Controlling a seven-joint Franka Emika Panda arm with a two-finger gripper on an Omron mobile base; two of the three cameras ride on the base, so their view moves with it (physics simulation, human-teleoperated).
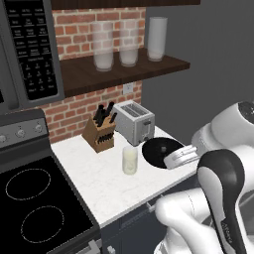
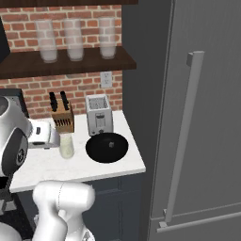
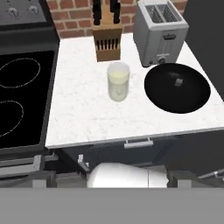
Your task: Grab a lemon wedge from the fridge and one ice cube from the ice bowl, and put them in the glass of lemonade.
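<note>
The glass of lemonade (image 1: 130, 159) (image 2: 67, 145) (image 3: 118, 81) stands upright on the white counter (image 3: 78, 109). To its right lies the black ice bowl (image 1: 158, 153) (image 2: 107, 153) (image 3: 177, 98) with one small ice cube (image 3: 178, 82) in it. The dark grey fridge (image 2: 212, 94) stands right of the counter, door shut, its bar handle (image 2: 186, 136) facing me. The lemon wedge is hidden. My gripper (image 1: 178, 158) hovers in front of the counter, well back from it, open and holding nothing; its fingers are hard to make out.
A silver toaster (image 3: 159, 33) and a wooden knife block (image 3: 107, 41) stand against the brick wall behind the glass. A black stovetop (image 3: 22, 96) lies left of the counter. Three frosted glasses (image 2: 75, 40) sit on the shelf above.
</note>
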